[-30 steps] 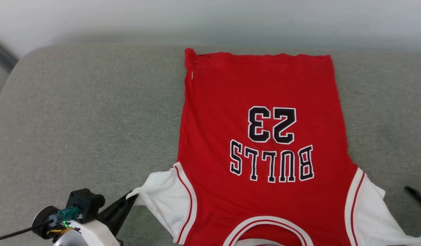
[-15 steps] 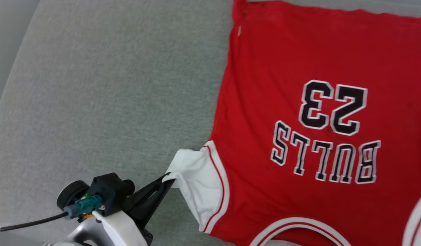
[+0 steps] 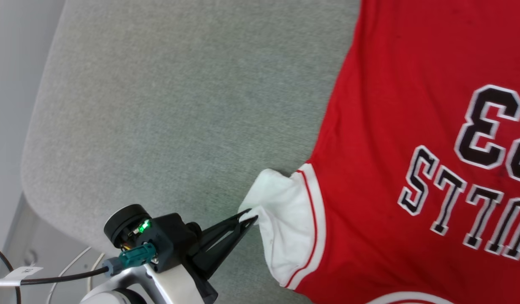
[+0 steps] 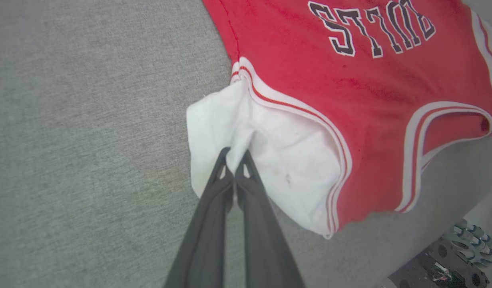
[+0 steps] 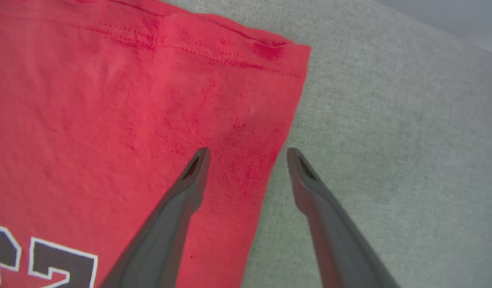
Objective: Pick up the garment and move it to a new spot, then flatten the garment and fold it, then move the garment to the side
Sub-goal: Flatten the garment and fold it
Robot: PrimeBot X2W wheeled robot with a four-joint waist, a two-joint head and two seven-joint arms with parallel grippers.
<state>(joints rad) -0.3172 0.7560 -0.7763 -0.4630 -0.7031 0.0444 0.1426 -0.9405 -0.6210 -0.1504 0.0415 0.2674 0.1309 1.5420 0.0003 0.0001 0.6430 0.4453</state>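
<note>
The garment point(image 3: 390, 139), a red jersey with black-and-white lettering, lies spread flat on a grey cushion. Its white sleeve point(image 3: 281, 219) bunches at the left side. My left gripper point(image 3: 249, 217) is shut on that sleeve's outer edge, and in the left wrist view the closed gripper point(image 4: 235, 154) pinches a fold of the white sleeve point(image 4: 269, 160). My right gripper point(image 5: 247, 154) is open and hovers over the garment's side edge near a hem corner point(image 5: 269, 52). One fingertip is over red cloth, the other over the cushion.
The grey cushion point(image 3: 179, 105) extends wide to the left of the jersey, ending in a rounded edge point(image 3: 29, 169) with pale floor and cables point(image 3: 53, 276) beyond. Dark hardware point(image 4: 449, 260) shows past the cushion's near edge.
The head camera has turned left and down, so the jersey now sits at the picture's right. My left gripper stays shut on the sleeve, which looks more bunched and slacker.
</note>
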